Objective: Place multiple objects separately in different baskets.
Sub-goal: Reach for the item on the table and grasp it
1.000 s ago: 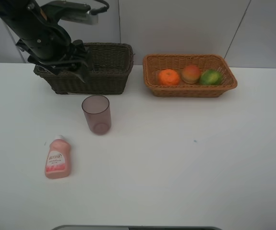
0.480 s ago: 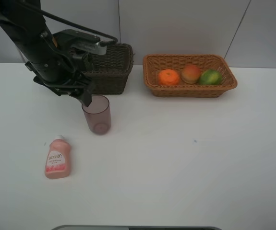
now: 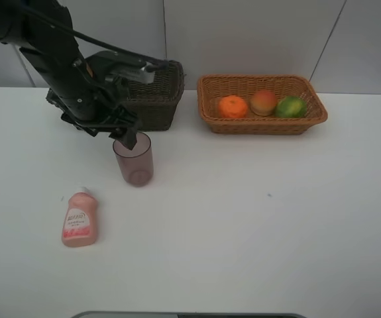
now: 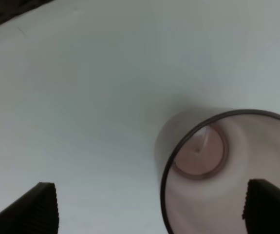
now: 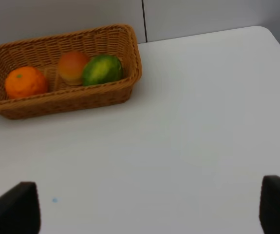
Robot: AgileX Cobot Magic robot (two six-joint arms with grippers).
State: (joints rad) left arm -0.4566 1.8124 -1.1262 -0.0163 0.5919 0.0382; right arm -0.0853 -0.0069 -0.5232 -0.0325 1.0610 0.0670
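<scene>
Mauve tumbler [image 3: 133,159] stands upright on the white counter [image 3: 256,218], left end effector [image 3: 125,136] spread wide over its rim. Right end effector [image 5: 147,212] gapes open too.

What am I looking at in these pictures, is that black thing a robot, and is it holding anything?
Yes, a two-armed robot at a white table. The wide picture comes from a camera mounted high; the other two from a camera on each wrist, with the dark tips of that arm's tool showing. The left tool hangs open over an upright mauve tumbler; the right tool is open above the table. Neither holds anything. A pink squeeze bottle lies flat nearby. At the back stand a dark basket and a tan basket holding an orange, a peach-like fruit and a green mango.
</scene>
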